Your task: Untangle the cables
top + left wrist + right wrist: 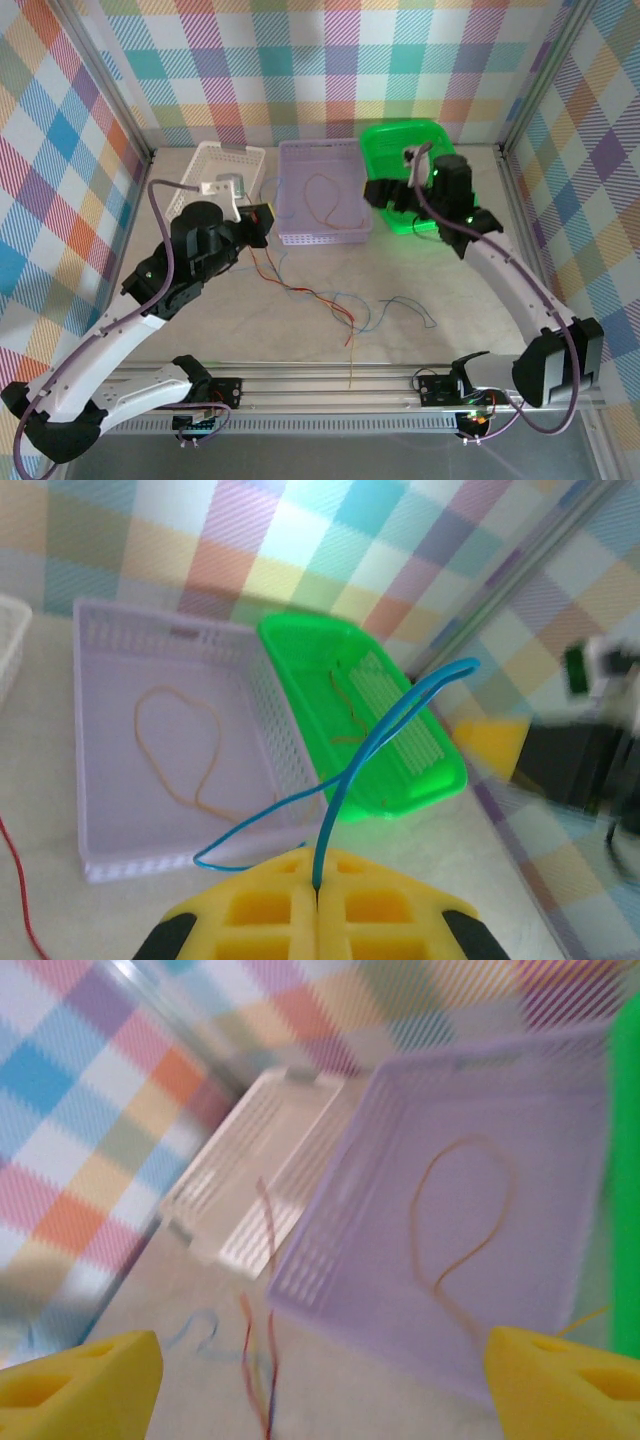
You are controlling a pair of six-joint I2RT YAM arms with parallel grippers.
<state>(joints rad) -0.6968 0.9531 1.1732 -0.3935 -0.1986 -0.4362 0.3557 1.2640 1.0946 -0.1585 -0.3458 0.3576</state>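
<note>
Overhead, pale table, strewn cables, plaid walls

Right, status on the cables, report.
Left gripper shut on blue cable. Right gripper open near purple tray. One orange cable in that tray; other cables tangled on table.
</note>
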